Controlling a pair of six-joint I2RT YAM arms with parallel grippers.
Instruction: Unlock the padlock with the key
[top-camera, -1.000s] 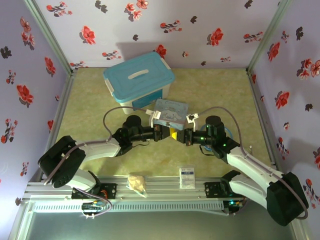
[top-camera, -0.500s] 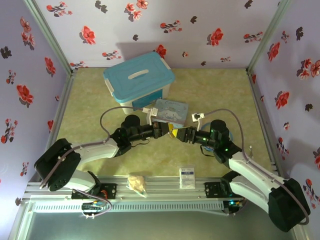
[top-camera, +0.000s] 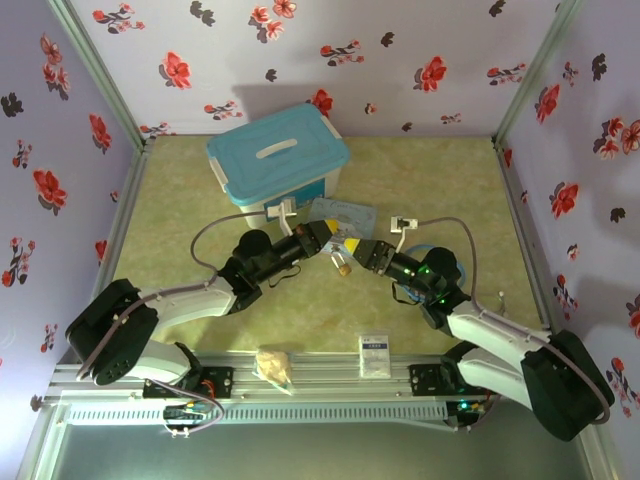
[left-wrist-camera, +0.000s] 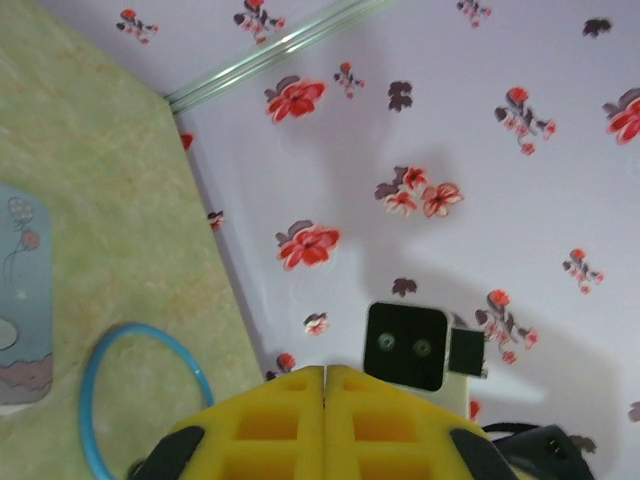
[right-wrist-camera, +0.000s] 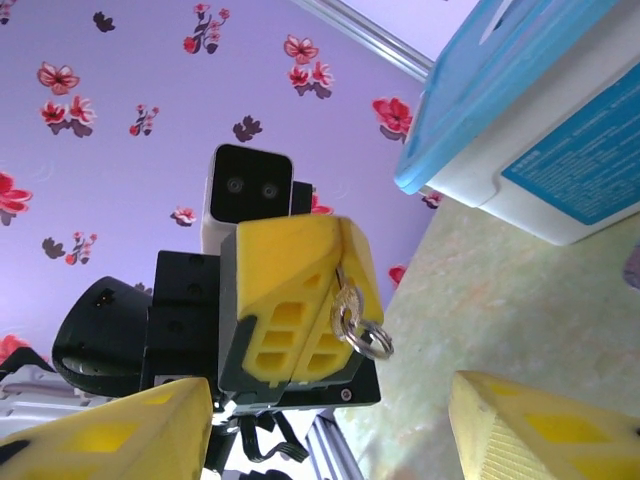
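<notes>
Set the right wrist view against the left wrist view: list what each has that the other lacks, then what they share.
Right wrist view: the left hand from outside, fingers shut with a small silvery ring dangling between them; the blue-lidded storage box; the right hand, fingers open. Left wrist view: a blue tubing loop and the edge of the pale blue cartoon tin, beyond the left hand's shut fingers. Shared: the floral wall, the green tabletop, and the opposite arm's wrist camera.
</notes>
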